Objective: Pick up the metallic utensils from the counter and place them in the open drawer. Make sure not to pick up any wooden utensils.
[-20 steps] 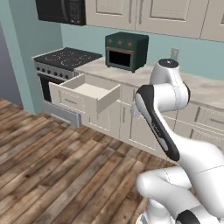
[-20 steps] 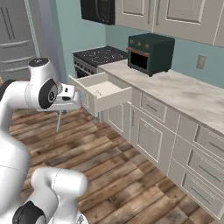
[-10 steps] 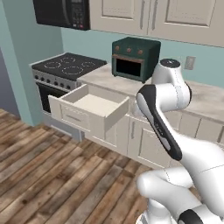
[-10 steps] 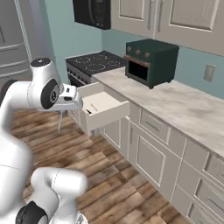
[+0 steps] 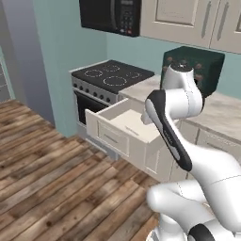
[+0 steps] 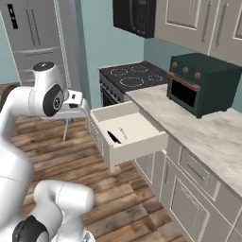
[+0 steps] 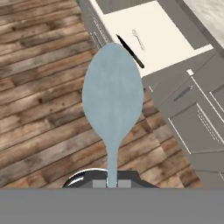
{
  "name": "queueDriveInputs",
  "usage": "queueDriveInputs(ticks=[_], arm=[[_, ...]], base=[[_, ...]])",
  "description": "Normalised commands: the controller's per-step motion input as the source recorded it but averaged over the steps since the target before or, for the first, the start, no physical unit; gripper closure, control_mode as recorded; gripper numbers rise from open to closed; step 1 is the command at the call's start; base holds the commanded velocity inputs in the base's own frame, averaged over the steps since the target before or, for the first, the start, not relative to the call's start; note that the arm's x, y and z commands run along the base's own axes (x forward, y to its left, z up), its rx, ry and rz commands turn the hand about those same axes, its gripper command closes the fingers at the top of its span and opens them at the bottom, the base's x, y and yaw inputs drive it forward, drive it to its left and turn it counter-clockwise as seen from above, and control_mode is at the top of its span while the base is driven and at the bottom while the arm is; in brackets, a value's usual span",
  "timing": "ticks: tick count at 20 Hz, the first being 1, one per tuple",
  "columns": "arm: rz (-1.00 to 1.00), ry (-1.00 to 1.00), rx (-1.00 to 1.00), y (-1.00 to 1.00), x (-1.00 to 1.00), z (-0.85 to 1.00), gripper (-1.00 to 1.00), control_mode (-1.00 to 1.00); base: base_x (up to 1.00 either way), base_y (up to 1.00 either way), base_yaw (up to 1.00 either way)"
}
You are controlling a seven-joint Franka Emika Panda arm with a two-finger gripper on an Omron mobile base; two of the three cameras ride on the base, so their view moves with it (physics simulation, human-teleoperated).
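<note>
While the gripper (image 7: 112, 183) pinches the thin handle of the silver-blue spoon (image 7: 113, 105), its fingers pressed together on it, the spoon's bowl points away from the hand, over the wooden floor (image 7: 39, 87). Beyond the bowl lies the open drawer (image 7: 153, 39) — the black-handled knife (image 7: 130, 51) rests on its pale bottom, with a small thin pale object just beside it. From the right base view, the gripper (image 6: 71, 109) hangs beside the drawer's front — well apart from the counter (image 6: 198, 137).

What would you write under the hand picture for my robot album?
Gripper holds the pale silver-blue spoon above the wooden floor, the open drawer with the black-handled knife ahead.
</note>
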Motion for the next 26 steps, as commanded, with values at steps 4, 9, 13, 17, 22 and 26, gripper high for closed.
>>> queueDriveInputs(ticks=[4, 9, 13, 17, 22, 26], arm=[[0.0, 0.0, 0.0, 0.0, 0.0, 0.0, 1.0, 1.0], [0.0, 0.0, 0.0, 0.0, 0.0, 0.0, 1.0, 1.0], [0.0, 0.0, 0.0, 0.0, 0.0, 0.0, 1.0, 1.0], [0.0, 0.0, 0.0, 0.0, 0.0, 0.0, 1.0, 1.0], [0.0, 0.0, 0.0, 0.0, 0.0, 0.0, 1.0, 1.0], [0.0, 0.0, 0.0, 0.0, 0.0, 0.0, 1.0, 1.0]], base=[[0.58, -0.8, 0.41], [0.6, -0.73, 0.39], [0.94, -0.42, 0.26], [0.85, -0.16, 0.18], [0.38, -0.06, 0.07], [0.01, -0.07, 0.05]])
